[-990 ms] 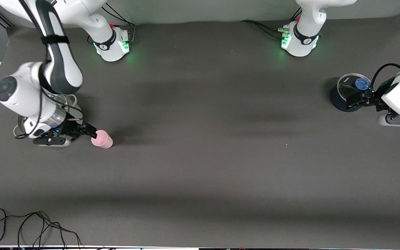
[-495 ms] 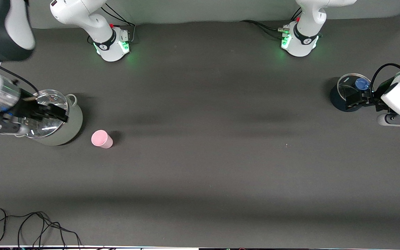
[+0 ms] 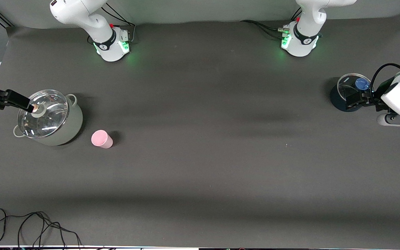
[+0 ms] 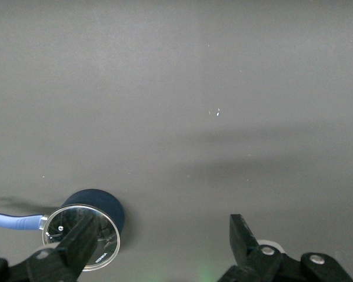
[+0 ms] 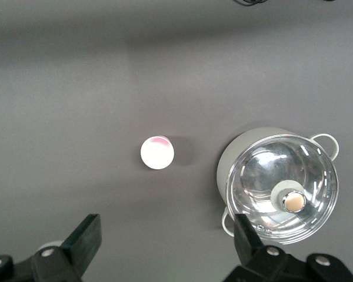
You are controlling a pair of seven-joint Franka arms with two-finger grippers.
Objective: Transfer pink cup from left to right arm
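The pink cup (image 3: pixel 101 139) stands alone on the dark table near the right arm's end, beside the pot and a little nearer the front camera. No gripper touches it. My right gripper (image 3: pixel 26 104) hangs open and empty over the pot's lid. The right wrist view looks down on the cup (image 5: pixel 157 153), well clear of the right gripper (image 5: pixel 166 226). At the left arm's end, my left gripper (image 3: pixel 354 100) waits open and empty over a dark lidded pan. The left gripper (image 4: pixel 163 229) shows bare table between its fingers.
A grey pot with a glass lid (image 3: pixel 47 118) (image 5: pixel 282 188) stands at the right arm's end. A dark blue pan with a glass lid and blue handle (image 3: pixel 337 99) (image 4: pixel 103 202) sits at the left arm's end. Loose black cables (image 3: pixel 30 225) lie by the front edge.
My right gripper has pulled away from the pink cup, rising and swinging back over the pot. The cup stays standing where it was. The left arm has not moved.
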